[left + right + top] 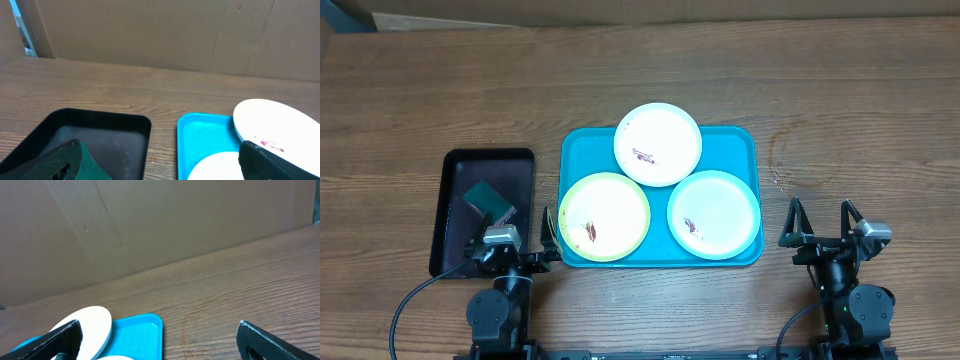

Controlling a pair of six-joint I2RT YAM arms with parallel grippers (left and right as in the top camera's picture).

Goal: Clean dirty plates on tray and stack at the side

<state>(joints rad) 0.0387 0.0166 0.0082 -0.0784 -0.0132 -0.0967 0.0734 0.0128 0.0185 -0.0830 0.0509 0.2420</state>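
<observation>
Three dirty plates lie on the turquoise tray (735,146). The white plate (658,144) is at the back, resting over the rim. The yellow-green rimmed plate (605,216) is front left and the pale mint plate (714,214) front right. Each carries small brown-red smears. My left gripper (512,224) hangs open at the tray's front left corner, over the gap beside a black tray, holding nothing. My right gripper (820,218) stands open over bare table to the right of the tray. The left wrist view shows the white plate (280,125) and the tray (200,140).
A narrow black tray (510,165) lies left of the turquoise one with a dark green sponge (488,201) in it. The sponge (92,167) sits by my left finger in the left wrist view. A cardboard wall (150,225) closes the far side of the wooden table (860,110).
</observation>
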